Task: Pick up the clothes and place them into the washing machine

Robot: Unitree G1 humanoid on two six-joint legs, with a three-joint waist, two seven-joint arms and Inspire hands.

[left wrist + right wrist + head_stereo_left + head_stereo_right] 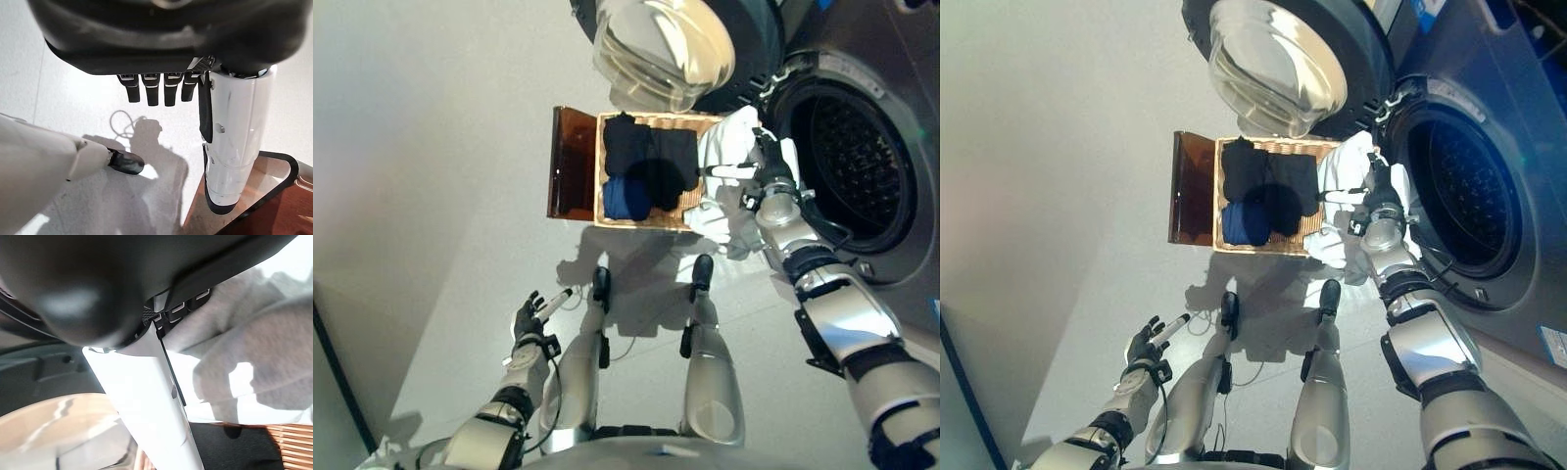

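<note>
A shallow wicker basket (644, 224) rests with its dark brown lid open beside the washing machine. It holds dark clothes (651, 157) and a blue garment (626, 199). My right hand (766, 168) is at the basket's right edge, in front of the open drum (852, 162). It is open at a white garment (729, 137) that hangs down beside the basket. In the right wrist view its fingers sink into the white cloth (254, 333) next to the white-covered thumb (146, 401). My left hand (533, 318) hangs low at my left side, open and empty.
The washing machine's round glass door (661, 49) stands open above the basket's far side. Pale floor (431, 196) lies to the left of the lid. The left wrist view shows the lid's corner (274, 196) and floor.
</note>
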